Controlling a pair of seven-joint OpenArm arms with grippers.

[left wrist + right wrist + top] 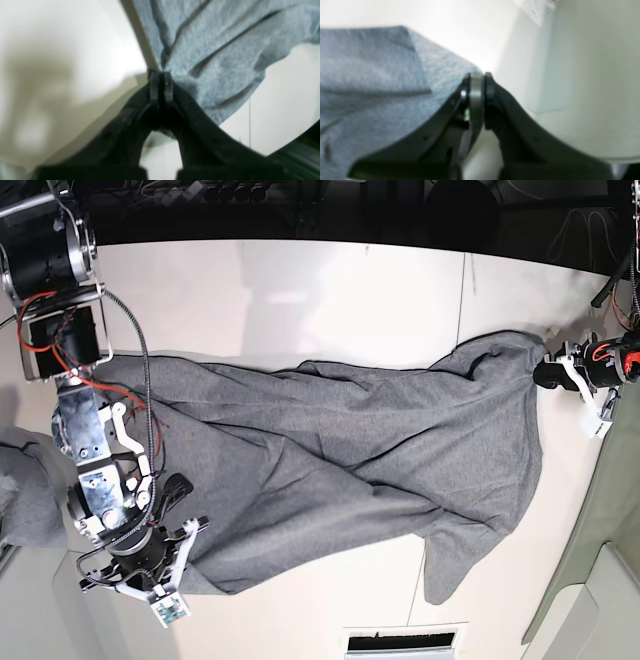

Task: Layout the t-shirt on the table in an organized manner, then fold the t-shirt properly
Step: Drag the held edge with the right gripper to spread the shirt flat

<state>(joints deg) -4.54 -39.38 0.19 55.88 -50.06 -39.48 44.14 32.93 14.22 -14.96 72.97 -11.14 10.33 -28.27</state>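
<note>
The heather-grey t-shirt (330, 470) lies lengthwise across the white table (300, 290), wrinkled and pulled between both grippers. My left gripper (541, 372) is at the shirt's right end. In the left wrist view it (161, 75) is shut on a pinch of the grey cloth (220, 50), with folds fanning out from it. My right gripper (190, 530) is at the shirt's lower left edge. In the right wrist view it (477, 77) is shut on the edge of the shirt (382, 82). One sleeve (450, 565) sticks out toward the near side. The collar is hidden.
A smaller bunch of grey cloth (25, 500) lies at the left edge beside the right arm. A thin dark seam (465, 290) crosses the table. The table's dark far edge (330, 230) runs along the top, with cables behind it. A white vent (400, 642) sits at the bottom.
</note>
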